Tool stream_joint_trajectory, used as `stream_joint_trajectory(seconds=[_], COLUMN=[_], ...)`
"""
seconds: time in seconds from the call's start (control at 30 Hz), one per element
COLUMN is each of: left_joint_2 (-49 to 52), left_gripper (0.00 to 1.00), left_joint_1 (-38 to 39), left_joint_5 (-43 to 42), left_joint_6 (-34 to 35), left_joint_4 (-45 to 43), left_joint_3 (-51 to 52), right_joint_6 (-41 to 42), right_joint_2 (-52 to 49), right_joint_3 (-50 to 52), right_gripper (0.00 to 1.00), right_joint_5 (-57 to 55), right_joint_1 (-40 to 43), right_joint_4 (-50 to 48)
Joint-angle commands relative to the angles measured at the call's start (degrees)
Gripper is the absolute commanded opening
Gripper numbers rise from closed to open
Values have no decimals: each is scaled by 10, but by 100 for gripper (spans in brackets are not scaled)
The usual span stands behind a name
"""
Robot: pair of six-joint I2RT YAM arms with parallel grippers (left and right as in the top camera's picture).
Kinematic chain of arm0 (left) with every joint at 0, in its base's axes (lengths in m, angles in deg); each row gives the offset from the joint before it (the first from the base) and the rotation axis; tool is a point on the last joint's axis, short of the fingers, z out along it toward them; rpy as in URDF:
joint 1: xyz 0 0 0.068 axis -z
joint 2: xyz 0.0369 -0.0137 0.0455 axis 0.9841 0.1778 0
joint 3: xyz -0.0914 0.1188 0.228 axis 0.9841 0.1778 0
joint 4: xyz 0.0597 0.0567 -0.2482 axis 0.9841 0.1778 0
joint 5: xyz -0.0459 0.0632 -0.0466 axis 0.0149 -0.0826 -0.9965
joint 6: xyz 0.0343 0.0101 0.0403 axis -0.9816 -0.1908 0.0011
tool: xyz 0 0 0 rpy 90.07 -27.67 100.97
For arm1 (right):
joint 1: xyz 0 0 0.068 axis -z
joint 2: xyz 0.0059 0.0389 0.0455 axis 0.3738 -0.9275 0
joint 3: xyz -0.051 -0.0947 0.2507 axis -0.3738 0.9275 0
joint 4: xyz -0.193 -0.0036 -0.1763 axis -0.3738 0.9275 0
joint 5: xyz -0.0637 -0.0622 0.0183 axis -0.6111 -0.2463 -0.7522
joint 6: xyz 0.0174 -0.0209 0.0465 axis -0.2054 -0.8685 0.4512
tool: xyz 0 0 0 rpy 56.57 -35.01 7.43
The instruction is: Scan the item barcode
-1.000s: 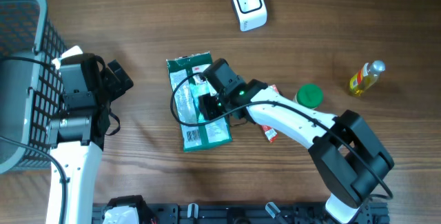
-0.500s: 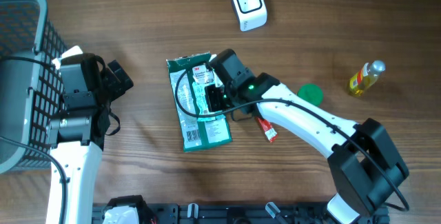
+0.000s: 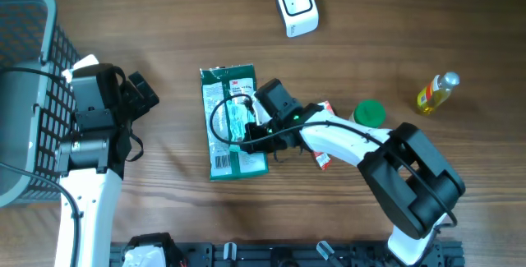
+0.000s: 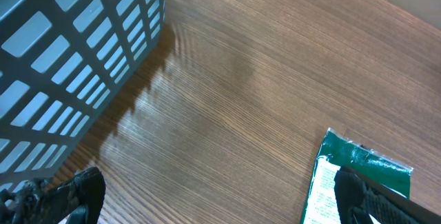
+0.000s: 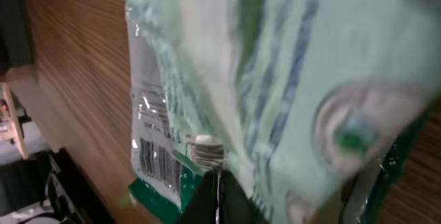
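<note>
5 other things share the table (image 3: 177,218) with the green packet (image 3: 233,123). A white scanner (image 3: 296,6) stands near the far edge, well apart from the packet. A small yellow bottle (image 3: 436,93) lies off to the right side. A green cap (image 3: 369,114) and a red wrapper (image 3: 322,159) sit just beside the right arm's white link. A grey mesh basket (image 3: 25,94) fills the left edge. Nothing lies between the packet and the scanner.

The packet lies flat near the middle of the table, long side running front to back, with its barcode (image 3: 223,164) on the near end, face up. The right arm reaches across from the lower right, and the right gripper (image 3: 246,131) sits on top of the packet with its jaws closed on a pale green patterned piece. In the right wrist view the pale green piece looms blurred and close to the lens, the barcode (image 5: 148,158) just above the dark fingertips (image 5: 213,198).

The left gripper (image 3: 141,93) hangs beside the basket with jaws spread wide, holding nothing; its wrist view shows bare wood between the 2 fingertips (image 4: 77,191).

The table is brown wood grain, with a black rail (image 3: 271,255) along the near edge.
</note>
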Motion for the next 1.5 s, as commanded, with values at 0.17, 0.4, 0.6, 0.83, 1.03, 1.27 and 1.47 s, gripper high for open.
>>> stream_joint_trajectory(seconds=[0.17, 0.4, 0.6, 0.83, 1.03, 1.27, 1.47], left_joint_2=[-2, -2, -2, -2, -2, -2, -2], left_gripper=[100, 100, 100, 100, 100, 100, 100], left_joint_1=[-2, -2, -2, -2, -2, -2, -2], left_joint_5=[7, 7, 7, 7, 7, 7, 7], left_joint_6=[-5, -5, -5, -5, -5, -5, -5], left_joint_4=[-2, -2, -2, -2, -2, -2, -2], left_joint_3=[-5, -5, -5, -5, -5, -5, -5], right_joint_6=[-42, -41, -42, -55, -54, -38, -41], right_joint_2=[69, -21, -119, 24, -16, -140, -25], right_joint_3=[-15, -15, -15, -26, -9, -9, -26], right_gripper=[4, 4, 4, 4, 4, 4, 4], right_joint_5=[-22, -50, -45, 33, 33, 33, 103], right_joint_1=[16, 42, 35, 37, 14, 1, 3], right_joint_4=[-54, -87, -108, -122, -135, -177, -203])
